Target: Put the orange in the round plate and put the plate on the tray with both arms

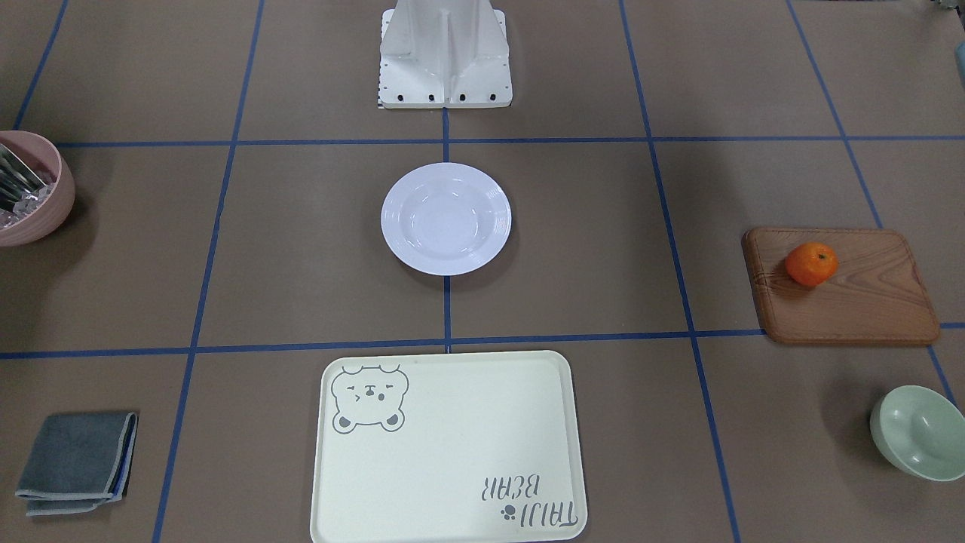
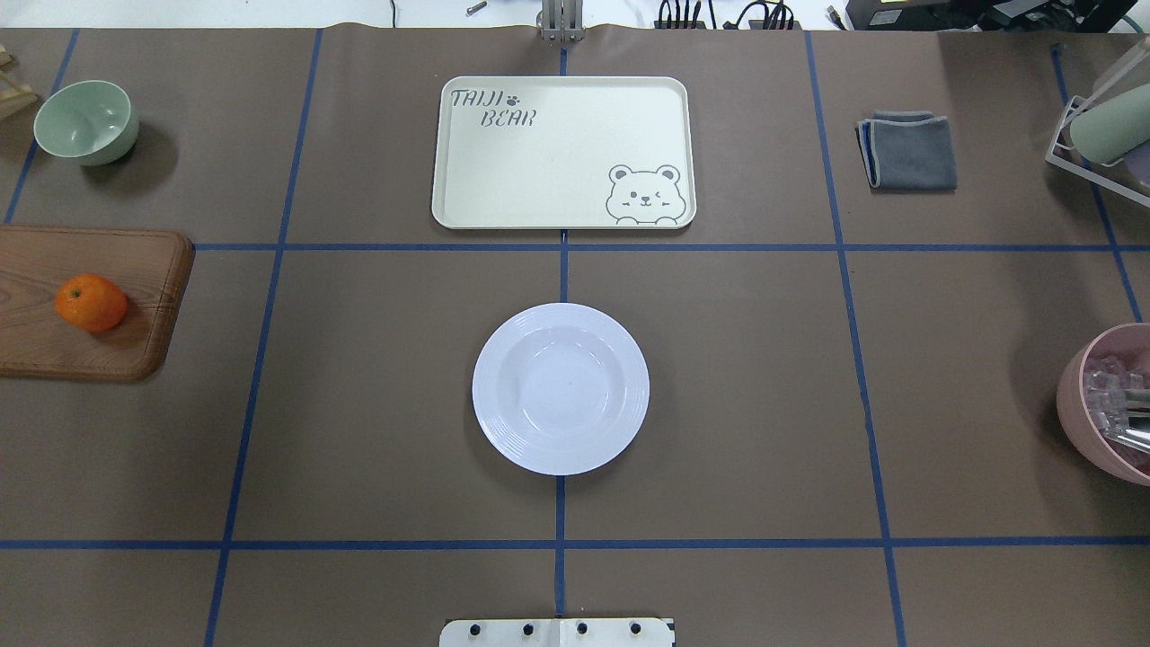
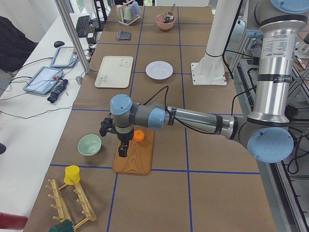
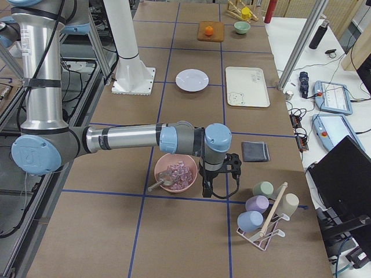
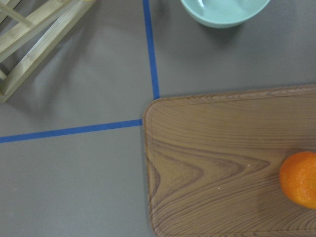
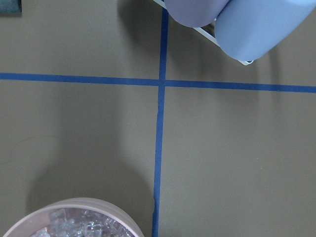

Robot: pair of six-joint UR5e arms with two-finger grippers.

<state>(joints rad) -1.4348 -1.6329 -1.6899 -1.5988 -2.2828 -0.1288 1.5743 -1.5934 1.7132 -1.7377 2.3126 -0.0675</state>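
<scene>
Orange point(image 2: 90, 303) is on the wooden board point(image 2: 54, 355) at the desk's left edge, not on the round plate point(image 2: 560, 388). The plate is empty and sits mid-desk, straight out from the robot base, well apart from the orange. Tray point(image 2: 563, 153) lies flat at the middle of the far edge, empty, with a gap between it and the plate.

Left gripper point(image 3: 123, 149) hangs over the board, pointing down, high up and clear of the orange. It does not touch the orange. It shows only in the side view, with the jaws apart. The left wrist camera has the orange at its right edge and a board corner mid-view, with no fingers in shot.

Right gripper point(image 4: 217, 185) is over the desk near the right edge, between the pink bowl point(image 4: 174, 172) and the cup rack point(image 4: 264, 217). Jaws are the same story: side view only, and apart.

Other items: a green bowl point(image 2: 87, 121) towards the far-left corner and a folded grey cloth point(image 2: 909, 151) on the far right. The pink bowl holds clear chunks and a metal utensil.
</scene>
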